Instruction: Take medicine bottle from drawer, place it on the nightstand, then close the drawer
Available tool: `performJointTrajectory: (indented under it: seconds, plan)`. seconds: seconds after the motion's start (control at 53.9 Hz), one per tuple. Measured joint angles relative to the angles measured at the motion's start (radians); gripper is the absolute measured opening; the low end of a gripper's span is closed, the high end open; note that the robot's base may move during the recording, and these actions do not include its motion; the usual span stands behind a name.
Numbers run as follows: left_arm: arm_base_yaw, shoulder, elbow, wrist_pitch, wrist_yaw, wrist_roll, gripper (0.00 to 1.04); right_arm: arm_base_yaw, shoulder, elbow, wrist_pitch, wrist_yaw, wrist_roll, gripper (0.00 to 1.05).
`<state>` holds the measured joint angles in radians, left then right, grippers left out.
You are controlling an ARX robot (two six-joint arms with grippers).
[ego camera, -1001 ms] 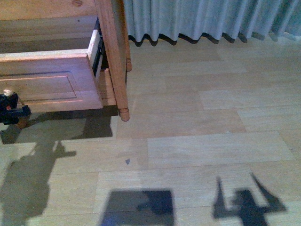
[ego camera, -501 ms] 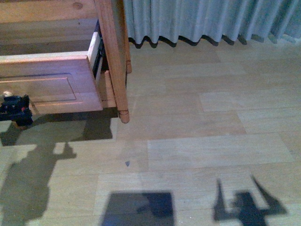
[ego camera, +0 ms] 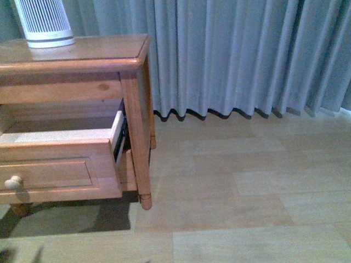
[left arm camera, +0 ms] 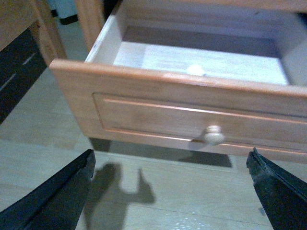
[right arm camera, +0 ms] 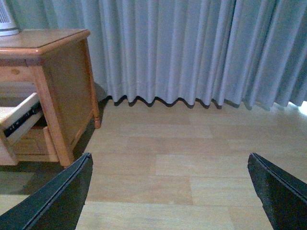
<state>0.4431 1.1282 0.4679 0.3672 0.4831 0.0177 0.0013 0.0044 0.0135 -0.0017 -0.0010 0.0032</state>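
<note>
Drawer (ego camera: pixel 55 164), at 9 o'clock in the front view, stands pulled out with its pale interior showing. Left gripper (left arm camera: pixel 171 153) and right gripper (right arm camera: pixel 170 157) both have their fingers (left arm camera: pixel 57 196) spread wide, holding nothing. Medicine bottle (left arm camera: pixel 195 70) lies inside the drawer at its 6 o'clock edge, just behind the front panel.

1. All views were dim, with a cool blue cast.
2. The nightstand (ego camera: pixel 137 137) threw a dark shadow onto the floor (ego camera: pixel 247 181) beneath it.
3. The left wrist view was soft; the drawer (left arm camera: pixel 158 110) front appeared blurred.
</note>
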Motion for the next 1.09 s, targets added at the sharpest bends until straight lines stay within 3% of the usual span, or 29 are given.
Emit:
performJointTrajectory:
  seconds: [0.111, 0.148, 0.241, 0.297, 0.464, 0.519, 0.612, 0.742, 1.094]
  plan:
    - [0.008, -0.246, 0.044, -0.208, 0.075, -0.080, 0.98, 0.000, 0.000, 0.000, 0.000, 0.000, 0.000, 0.98]
    - [-0.005, -0.325, 0.034, -0.205, 0.028, -0.073, 0.93, 0.000, 0.000, 0.000, 0.000, 0.000, 0.000, 0.98]
    - [-0.123, -0.586, -0.036, -0.311, -0.187, -0.044, 0.74, 0.000, 0.000, 0.000, 0.000, 0.000, 0.000, 0.98]
    - [-0.209, -0.727, -0.101, -0.333, -0.247, -0.032, 0.60, 0.000, 0.000, 0.000, 0.000, 0.000, 0.000, 0.98]
    - [-0.309, -0.835, -0.242, -0.308, -0.354, -0.027, 0.15, 0.000, 0.000, 0.000, 0.000, 0.005, 0.000, 0.98]
    - [-0.401, -0.863, -0.269, -0.304, -0.466, -0.028, 0.02, 0.000, 0.000, 0.000, 0.000, 0.005, 0.000, 0.98]
    - [-0.436, -0.886, -0.301, -0.301, -0.469, -0.025, 0.03, 0.000, 0.000, 0.000, 0.000, 0.003, 0.000, 0.98]
    - [-0.440, -1.001, -0.338, -0.383, -0.481, -0.025, 0.03, 0.000, -0.001, 0.000, 0.000, 0.004, 0.000, 0.98]
    - [-0.441, -1.063, -0.393, -0.380, -0.483, -0.025, 0.03, 0.000, -0.002, 0.000, 0.000, 0.001, 0.000, 0.98]
